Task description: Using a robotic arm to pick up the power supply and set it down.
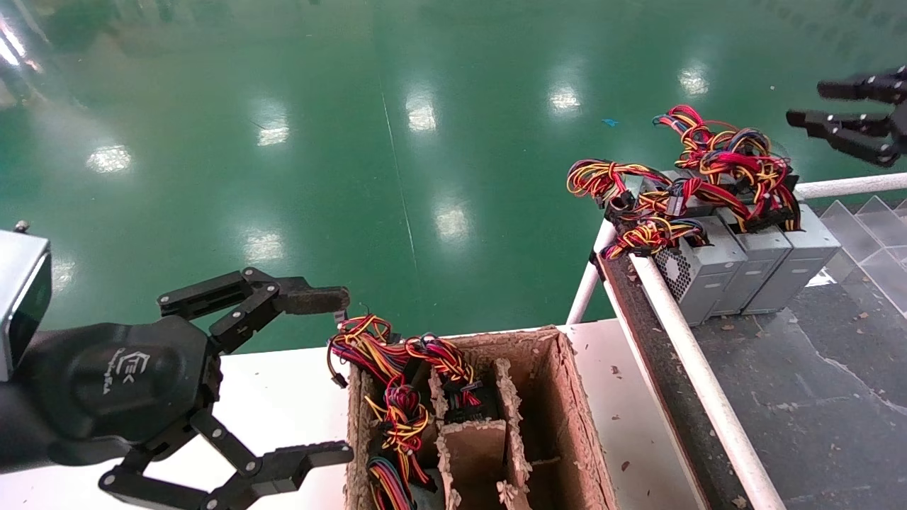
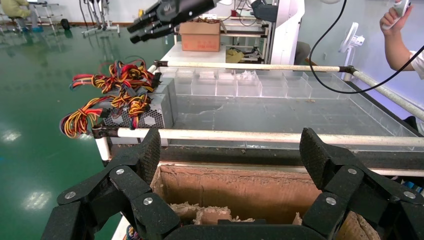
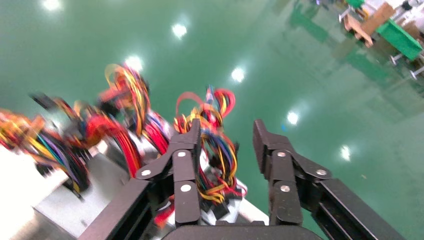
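three grey power supplies [image 1: 751,265] stand side by side on the railed conveyor table [image 1: 815,397], wire bundles [image 1: 716,170] heaped on top. the right gripper [image 1: 847,117] hovers just beyond them, jaws spread, holding nothing. the cardboard box [image 1: 567,411] — split by dividers — holds more wired units in its left cells. the left gripper [image 1: 333,375] hangs wide open beside it.
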`<action>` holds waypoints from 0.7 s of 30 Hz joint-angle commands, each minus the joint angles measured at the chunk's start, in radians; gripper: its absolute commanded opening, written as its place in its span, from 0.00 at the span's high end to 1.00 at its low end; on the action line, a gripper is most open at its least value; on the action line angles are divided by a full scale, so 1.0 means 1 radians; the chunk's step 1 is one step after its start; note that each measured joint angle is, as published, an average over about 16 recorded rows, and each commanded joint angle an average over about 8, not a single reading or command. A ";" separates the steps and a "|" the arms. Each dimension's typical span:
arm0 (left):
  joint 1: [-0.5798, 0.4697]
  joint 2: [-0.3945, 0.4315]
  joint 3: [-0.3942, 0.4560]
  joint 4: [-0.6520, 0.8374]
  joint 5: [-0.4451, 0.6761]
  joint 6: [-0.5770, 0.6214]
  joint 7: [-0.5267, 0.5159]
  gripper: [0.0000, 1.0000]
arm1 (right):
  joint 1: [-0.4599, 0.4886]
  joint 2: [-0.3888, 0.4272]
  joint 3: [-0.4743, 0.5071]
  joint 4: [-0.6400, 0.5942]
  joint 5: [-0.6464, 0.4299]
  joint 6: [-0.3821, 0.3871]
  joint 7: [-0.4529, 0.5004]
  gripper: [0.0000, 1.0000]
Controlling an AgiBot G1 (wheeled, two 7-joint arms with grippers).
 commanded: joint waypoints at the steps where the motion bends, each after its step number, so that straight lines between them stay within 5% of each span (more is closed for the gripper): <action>1: 0.000 0.000 0.000 0.000 0.000 0.000 0.000 0.00 | 0.012 0.003 0.009 -0.025 0.020 -0.028 -0.001 0.00; 8: 0.000 0.000 0.000 0.000 0.000 0.000 0.000 0.00 | 0.010 0.003 0.040 -0.055 0.094 -0.110 0.003 0.00; 21: 0.000 0.000 0.001 0.001 0.000 0.000 0.001 0.00 | -0.152 0.020 0.056 0.137 0.238 -0.148 0.065 0.00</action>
